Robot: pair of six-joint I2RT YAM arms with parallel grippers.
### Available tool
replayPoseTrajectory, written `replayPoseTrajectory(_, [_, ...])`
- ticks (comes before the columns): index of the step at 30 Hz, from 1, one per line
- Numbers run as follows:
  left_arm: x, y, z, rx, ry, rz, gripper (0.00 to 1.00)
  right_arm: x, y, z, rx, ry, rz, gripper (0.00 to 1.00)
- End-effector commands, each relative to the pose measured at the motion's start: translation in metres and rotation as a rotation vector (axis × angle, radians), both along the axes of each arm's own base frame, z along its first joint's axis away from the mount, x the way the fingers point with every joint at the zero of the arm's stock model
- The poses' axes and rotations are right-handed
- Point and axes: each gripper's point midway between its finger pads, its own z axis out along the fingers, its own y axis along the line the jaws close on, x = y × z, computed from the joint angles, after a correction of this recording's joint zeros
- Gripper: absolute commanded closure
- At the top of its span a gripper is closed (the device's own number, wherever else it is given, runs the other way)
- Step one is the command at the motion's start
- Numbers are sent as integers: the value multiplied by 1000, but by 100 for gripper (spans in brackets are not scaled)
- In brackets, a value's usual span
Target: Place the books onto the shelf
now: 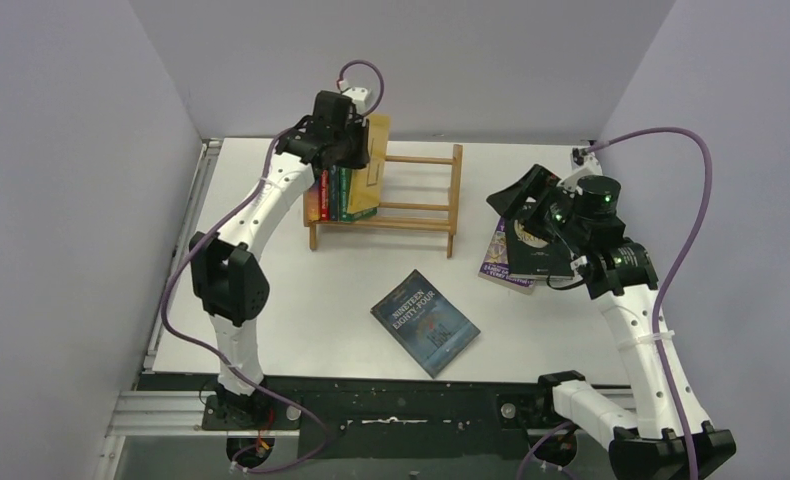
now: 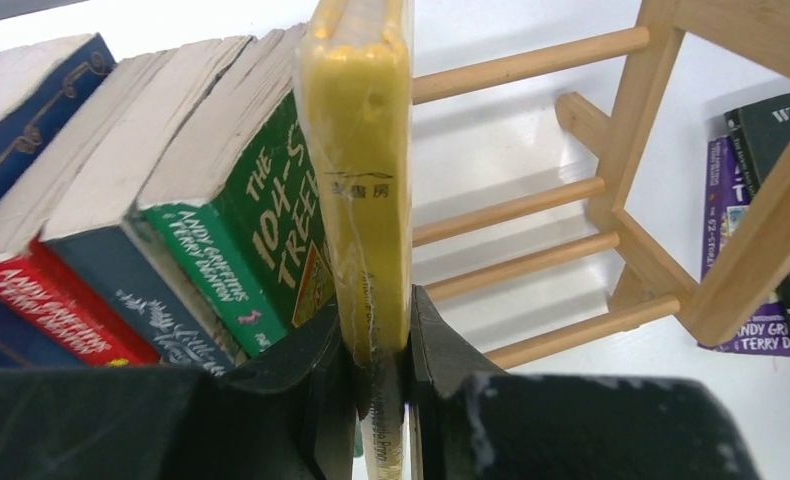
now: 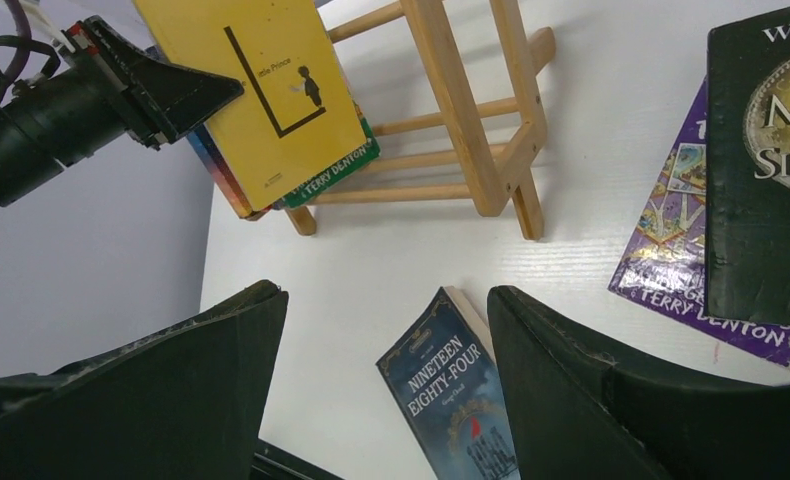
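Observation:
My left gripper [image 2: 376, 320] is shut on the edge of a plain yellow book [image 2: 356, 150], holding it upright at the wooden shelf [image 2: 531, 210] beside a green book [image 2: 261, 220]. Dark grey, red [image 2: 41, 290] and blue books stand further left. From above, the yellow book [image 1: 378, 140] is at the left of the shelf [image 1: 421, 205]. A dark blue book [image 1: 426, 322] lies flat mid-table. A black book [image 1: 541, 250] lies on a purple book [image 1: 496, 262] at the right. My right gripper [image 3: 383, 295] hangs open and empty above the table, near the black book.
Grey walls close in the white table [image 1: 301, 300] on the left, back and right. A black rail [image 1: 391, 400] runs along the near edge between the arm bases. The right half of the shelf shows bare slats [image 3: 461, 110].

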Motion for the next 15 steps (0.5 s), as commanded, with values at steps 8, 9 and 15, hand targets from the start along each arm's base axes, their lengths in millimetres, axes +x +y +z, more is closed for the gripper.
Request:
replayPoseTrajectory(8, [24, -13, 23, -21, -109, -19, 81, -6, -8, -11, -22, 4, -27, 24])
replayPoseTrajectory(9, [26, -9, 22, -10, -118, 2, 80, -7, -8, -12, -22, 8, -27, 24])
replayPoseTrajectory(15, [25, -5, 27, -4, -124, 20, 64, -8, -8, -18, -27, 21, -24, 24])
